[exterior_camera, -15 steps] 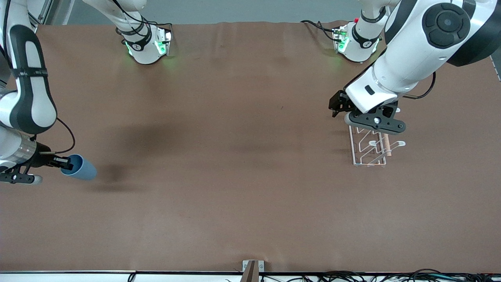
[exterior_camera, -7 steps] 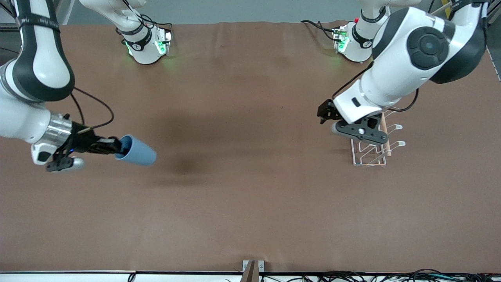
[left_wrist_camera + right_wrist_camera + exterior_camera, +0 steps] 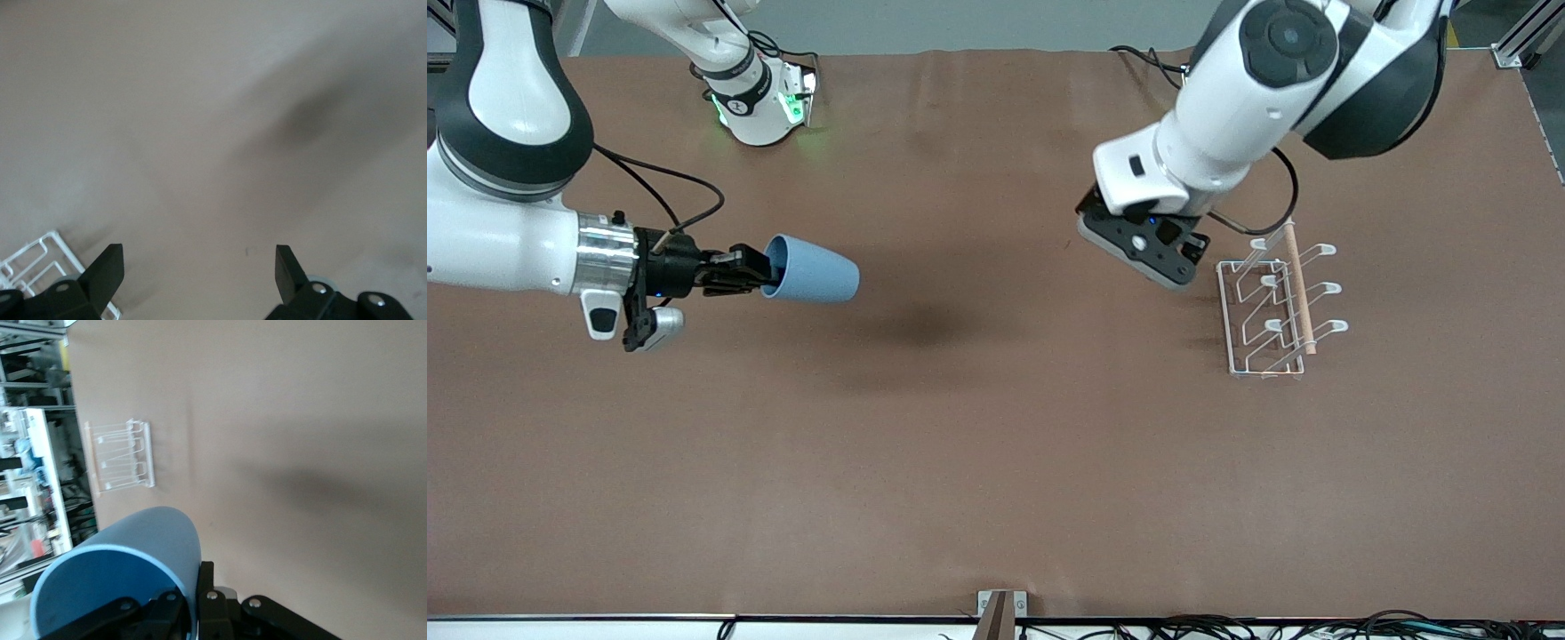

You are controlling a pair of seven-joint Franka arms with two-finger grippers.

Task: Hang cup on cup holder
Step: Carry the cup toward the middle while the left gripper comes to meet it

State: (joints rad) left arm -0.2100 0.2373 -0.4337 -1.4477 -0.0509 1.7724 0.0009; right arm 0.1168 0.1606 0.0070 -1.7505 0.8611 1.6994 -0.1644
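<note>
My right gripper [image 3: 749, 271] is shut on the rim of the light-blue cup [image 3: 811, 269], one finger inside and one outside. It holds the cup on its side in the air over the right arm's part of the table. In the right wrist view the cup [image 3: 127, 580] fills the corner beside my right gripper [image 3: 195, 603]. The white wire cup holder [image 3: 1272, 307] with its wooden rod stands on the table at the left arm's end, and shows small in the right wrist view [image 3: 123, 457]. My left gripper [image 3: 1145, 252] hangs open and empty beside the holder. Its fingers stand wide apart [image 3: 198, 267].
A brown mat [image 3: 996, 462] covers the table. A corner of the holder shows in the left wrist view [image 3: 30, 263]. Both arm bases [image 3: 760, 98] stand at the table's edge farthest from the front camera. Cables run along the nearest edge [image 3: 1272, 627].
My right arm has carried the cup toward the table's middle. My left gripper has moved off from above the holder to beside it, toward the right arm's end.
</note>
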